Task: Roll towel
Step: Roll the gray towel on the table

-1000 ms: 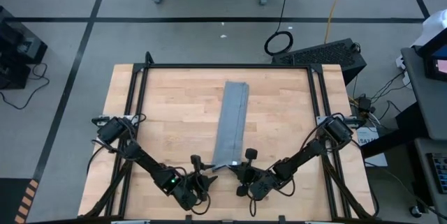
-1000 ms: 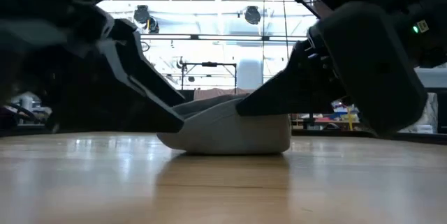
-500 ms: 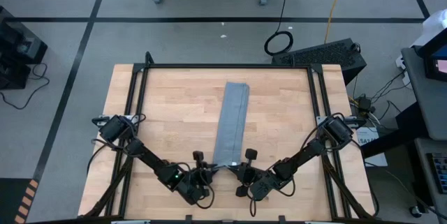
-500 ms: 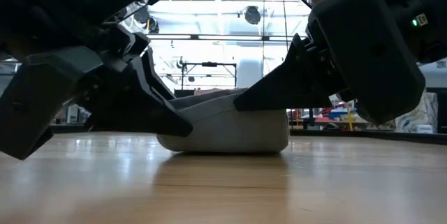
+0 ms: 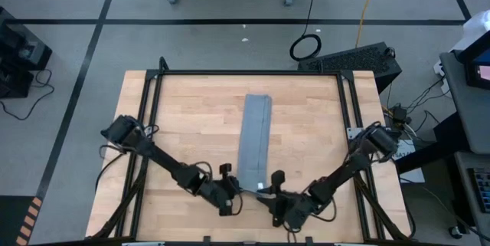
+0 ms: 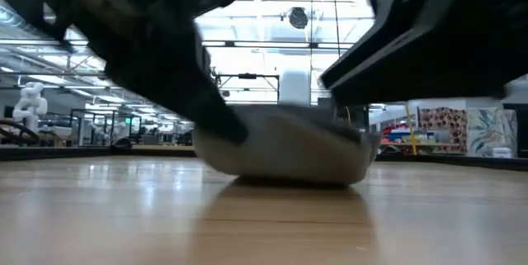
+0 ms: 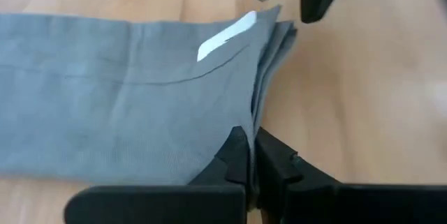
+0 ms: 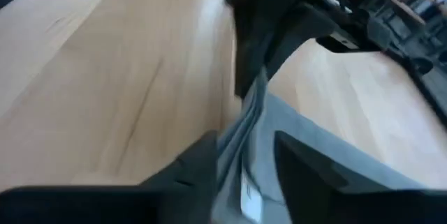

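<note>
The left gripper (image 7: 250,155) pinches the towel (image 5: 255,142) at its 6 o'clock end; the right gripper (image 8: 244,155) is half open around it. Both should lift evenly.

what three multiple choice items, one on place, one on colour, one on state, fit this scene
1. Where is the towel's end that the left gripper pinches?
A. at the near table edge
B. at the far edge
C. off the table

2. What colour is the towel?
A. red
B. grey-blue
C. yellow

3. How do the left jaws stand?
A. wide open
B. shut on the towel
C. shut on nothing

Key: 1 A, the high view shows both grippers at the strip's near end. 2 B, plain in the left wrist view. 3 B, that view shows the cloth edge pinched.
</note>
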Tool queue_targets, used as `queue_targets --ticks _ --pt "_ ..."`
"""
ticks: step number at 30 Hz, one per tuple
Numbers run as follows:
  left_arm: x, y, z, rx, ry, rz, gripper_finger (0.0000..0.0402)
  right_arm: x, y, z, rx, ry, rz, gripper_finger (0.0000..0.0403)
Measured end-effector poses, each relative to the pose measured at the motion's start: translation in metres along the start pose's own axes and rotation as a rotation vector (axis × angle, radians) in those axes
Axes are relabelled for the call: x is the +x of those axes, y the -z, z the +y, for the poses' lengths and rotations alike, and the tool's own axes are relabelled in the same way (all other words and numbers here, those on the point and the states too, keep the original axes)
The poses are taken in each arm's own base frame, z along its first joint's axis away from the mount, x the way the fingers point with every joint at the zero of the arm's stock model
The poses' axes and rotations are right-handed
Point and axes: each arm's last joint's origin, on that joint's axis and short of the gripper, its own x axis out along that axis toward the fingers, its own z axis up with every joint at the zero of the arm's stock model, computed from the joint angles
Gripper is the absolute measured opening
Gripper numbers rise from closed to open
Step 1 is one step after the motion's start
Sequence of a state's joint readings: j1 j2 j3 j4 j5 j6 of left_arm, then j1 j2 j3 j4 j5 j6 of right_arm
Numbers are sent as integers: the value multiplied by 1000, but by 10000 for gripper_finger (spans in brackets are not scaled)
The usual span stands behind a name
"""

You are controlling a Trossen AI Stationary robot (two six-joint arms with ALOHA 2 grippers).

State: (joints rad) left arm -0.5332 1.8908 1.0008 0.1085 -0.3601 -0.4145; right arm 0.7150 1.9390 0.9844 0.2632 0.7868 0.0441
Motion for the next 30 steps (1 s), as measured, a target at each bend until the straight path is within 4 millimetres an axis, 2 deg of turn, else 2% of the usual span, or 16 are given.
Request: queue_targets --ticks 4,7,10,14,18,23,30 --pt "-6 -17 20 -71 64 32 9 -27 -7 2 -45 -39 12 180" --pt "-3 -21 36 -108 105 74 9 -36 -9 6 13 -29 -1 207" --pt "-1 -22 42 -126 169 110 9 -30 1 13 59 0 18 228" --pt "1 -24 46 -133 200 120 10 -15 23 27 49 30 57 256" --pt "1 -26 48 -143 227 121 10 -5 32 31 45 160 20 277" --pt "1 -26 48 -138 244 118 10 5 32 26 28 194 18 265" --pt "2 -26 48 -136 259 126 10 18 28 16 28 143 27 176"
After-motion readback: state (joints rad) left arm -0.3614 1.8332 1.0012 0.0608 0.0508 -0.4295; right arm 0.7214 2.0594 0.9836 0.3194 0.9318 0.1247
